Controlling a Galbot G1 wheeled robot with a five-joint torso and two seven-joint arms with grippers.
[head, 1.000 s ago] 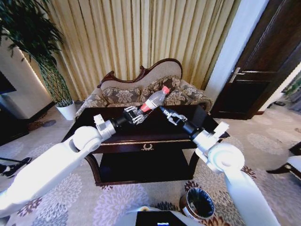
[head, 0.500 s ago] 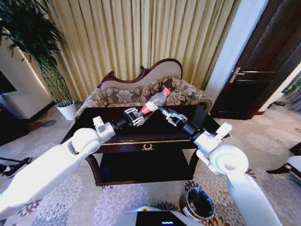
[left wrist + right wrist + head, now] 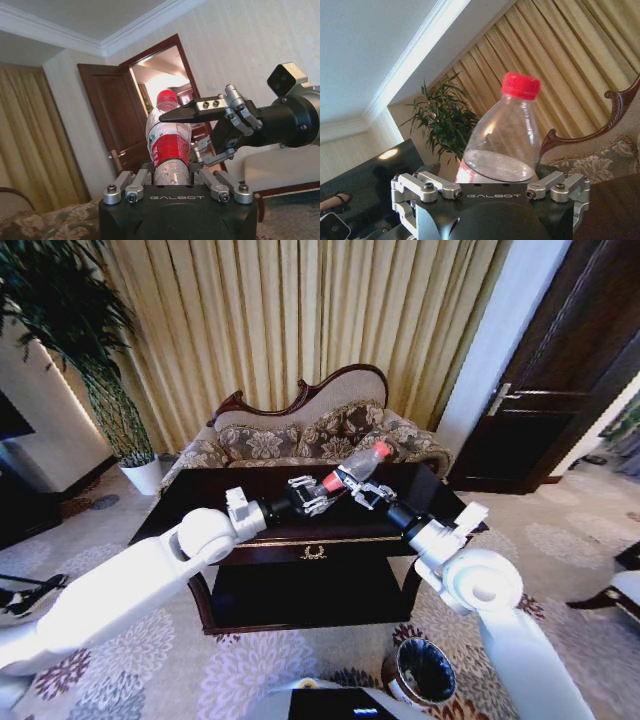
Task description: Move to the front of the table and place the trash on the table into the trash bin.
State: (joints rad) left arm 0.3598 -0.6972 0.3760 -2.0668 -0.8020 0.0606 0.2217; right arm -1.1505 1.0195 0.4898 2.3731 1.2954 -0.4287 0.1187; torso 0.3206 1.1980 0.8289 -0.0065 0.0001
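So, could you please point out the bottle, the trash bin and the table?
bottle (image 3: pixel 170 148): left wrist view, red label.
trash bin (image 3: pixel 424 673): head view, black liner.
table (image 3: pixel 313 539): head view, front gold trim.

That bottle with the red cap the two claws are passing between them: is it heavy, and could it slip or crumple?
The bottle looks clear and empty, so probably light. Its thin plastic would likely dent under a hard squeeze. The smooth round body may slip or roll if dropped on the glossy table. The left gripper holds its base; the right gripper stands open around it.
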